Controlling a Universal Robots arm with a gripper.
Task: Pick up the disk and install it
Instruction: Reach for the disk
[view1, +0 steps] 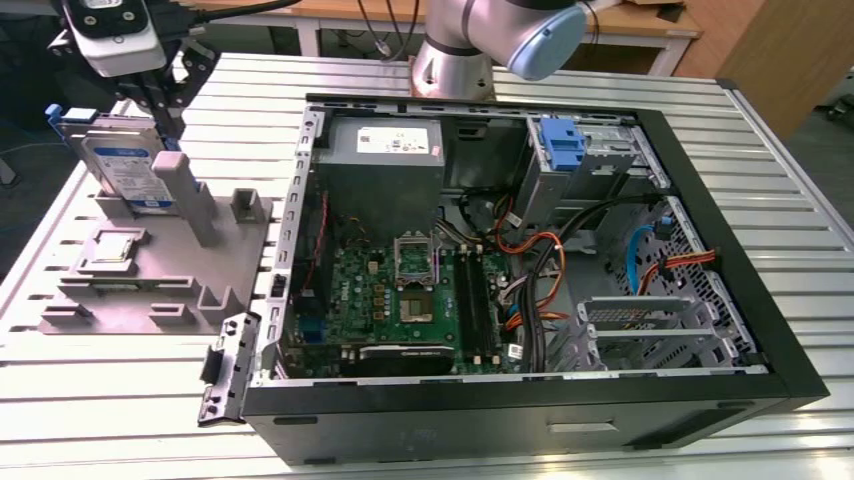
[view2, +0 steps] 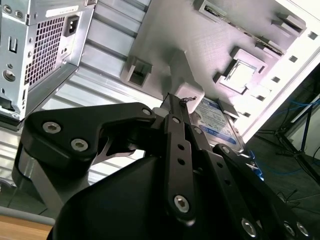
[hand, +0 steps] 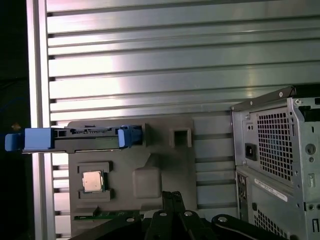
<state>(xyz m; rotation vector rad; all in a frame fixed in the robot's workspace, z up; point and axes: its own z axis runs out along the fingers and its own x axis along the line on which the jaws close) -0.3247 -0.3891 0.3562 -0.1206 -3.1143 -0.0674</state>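
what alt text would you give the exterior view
A robot gripper hangs by the top of the disk, which stands on edge in a grey fixture at the exterior view's left. An open computer case lies beside it on a slatted table.

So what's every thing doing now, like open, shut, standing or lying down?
Silver-grey disk with blue rails: standing on edge in the grey plastic holder, not gripped.
Black gripper: shut, empty, near the disk.
Black computer case: lying flat, side open.
Small square grey chip: lying flat in a holder pocket.
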